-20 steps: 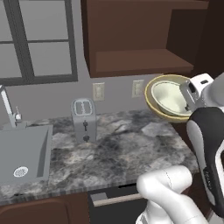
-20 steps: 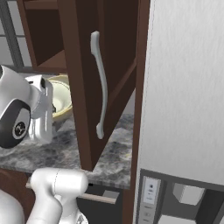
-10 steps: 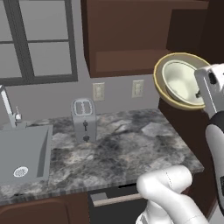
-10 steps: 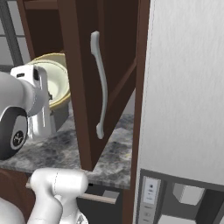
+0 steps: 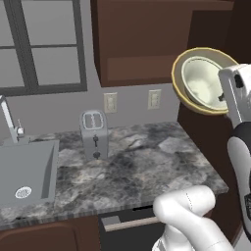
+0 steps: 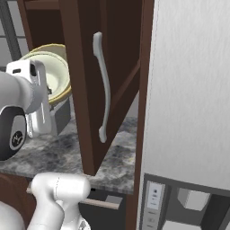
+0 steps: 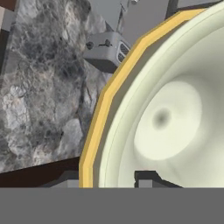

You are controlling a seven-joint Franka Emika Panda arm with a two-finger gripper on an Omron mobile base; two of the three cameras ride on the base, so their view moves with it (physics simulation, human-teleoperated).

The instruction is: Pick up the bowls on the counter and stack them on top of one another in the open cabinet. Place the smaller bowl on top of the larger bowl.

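Nested bowls (image 5: 203, 81) tilted, rims clamped in hand (image 5: 226, 98).

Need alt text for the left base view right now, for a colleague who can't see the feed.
The hand holds the two bowls nested and tipped on edge high above the counter, the smaller bowl inside the larger bowl, beside the dark cabinet. Below stand a toaster and, at left, a sink.
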